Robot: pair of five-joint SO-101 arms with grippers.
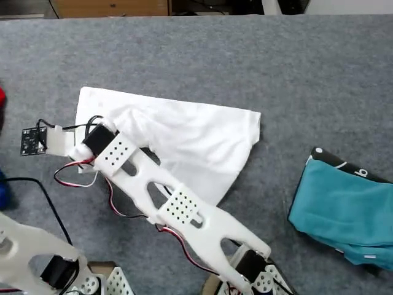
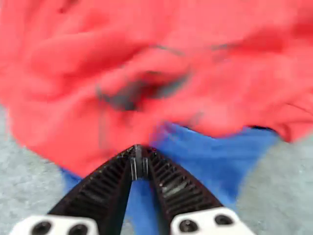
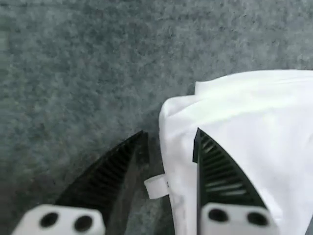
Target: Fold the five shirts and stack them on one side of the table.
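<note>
A white shirt lies partly folded in the middle of the grey table. My right gripper is at its left edge, reached across from the near side. In the right wrist view the gripper is open, with the shirt's edge between its fingers and a small white tag beside them. My left gripper is shut, its tips together over a red shirt lying on a blue shirt.
A folded teal shirt lies on a black shirt at the right side of the table. Red cloth and blue cloth show at the left edge. Bare grey table stretches behind the white shirt.
</note>
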